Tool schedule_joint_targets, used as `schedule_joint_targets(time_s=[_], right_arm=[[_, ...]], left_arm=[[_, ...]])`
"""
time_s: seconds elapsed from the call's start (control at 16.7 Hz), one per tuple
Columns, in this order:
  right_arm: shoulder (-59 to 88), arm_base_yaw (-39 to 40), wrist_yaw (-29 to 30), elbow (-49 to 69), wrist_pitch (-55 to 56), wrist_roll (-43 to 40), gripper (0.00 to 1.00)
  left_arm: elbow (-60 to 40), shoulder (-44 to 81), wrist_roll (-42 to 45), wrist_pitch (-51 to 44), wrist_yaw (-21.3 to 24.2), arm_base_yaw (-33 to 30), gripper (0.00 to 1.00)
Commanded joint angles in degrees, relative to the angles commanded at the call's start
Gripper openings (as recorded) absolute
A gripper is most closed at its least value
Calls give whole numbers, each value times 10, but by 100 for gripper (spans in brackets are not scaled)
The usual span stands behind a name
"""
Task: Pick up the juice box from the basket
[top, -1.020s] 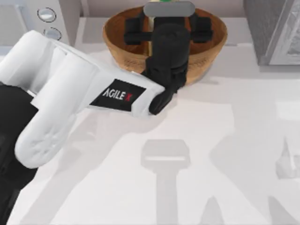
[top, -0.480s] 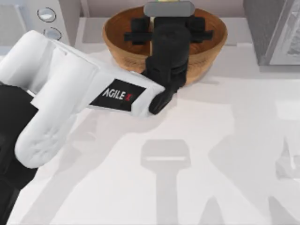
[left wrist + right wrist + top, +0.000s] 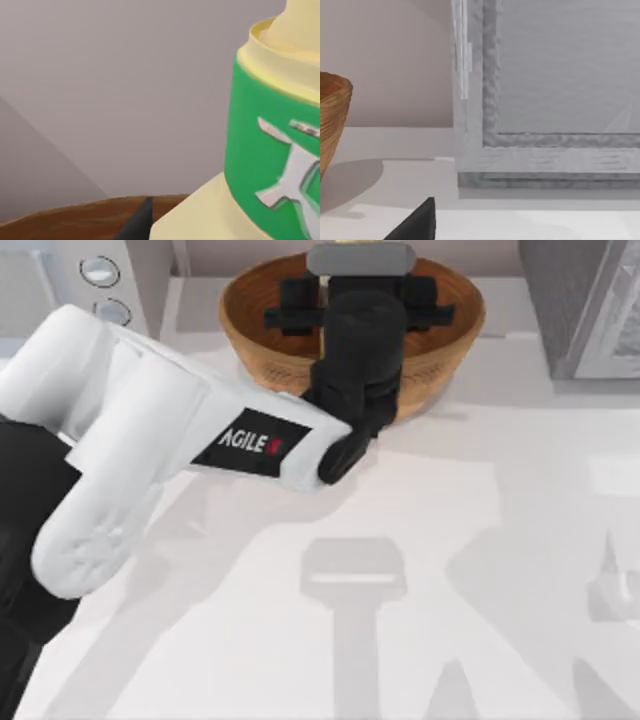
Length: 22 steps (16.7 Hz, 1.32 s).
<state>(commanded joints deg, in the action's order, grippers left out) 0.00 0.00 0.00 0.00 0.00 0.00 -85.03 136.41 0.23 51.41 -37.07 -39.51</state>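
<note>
While the left gripper (image 3: 360, 290) hangs over the basket (image 3: 250, 330), clamped on the juice box (image 3: 270, 150), the right arm stays unseen.

Bright, even light is falling on the white table (image 3: 520, 540) from above, leaving no glare. Soft grey shadows of the arms are lying across its middle and toward its near edge, their outlines blurred. The wide brown ribbed woven basket (image 3: 250, 335) is casting a faint shadow onto the table near the far edge, also showing in the right wrist view beside the basket's wall (image 3: 332, 125). In the left wrist view the cream-yellow, green-banded juice box (image 3: 265, 150) is looming very close, its edges looking soft.
</note>
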Motion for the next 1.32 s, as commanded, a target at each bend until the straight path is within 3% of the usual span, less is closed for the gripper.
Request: schedule_joint_targets(time_s=[0.66, 1.32], right_arm=[[0, 0, 0, 0, 0, 0, 100], [0, 0, 0, 0, 0, 0, 100]], left_arm=[[-6, -16, 0, -20, 0, -6, 0], [-128, -125, 1, -241, -3, -6, 0]])
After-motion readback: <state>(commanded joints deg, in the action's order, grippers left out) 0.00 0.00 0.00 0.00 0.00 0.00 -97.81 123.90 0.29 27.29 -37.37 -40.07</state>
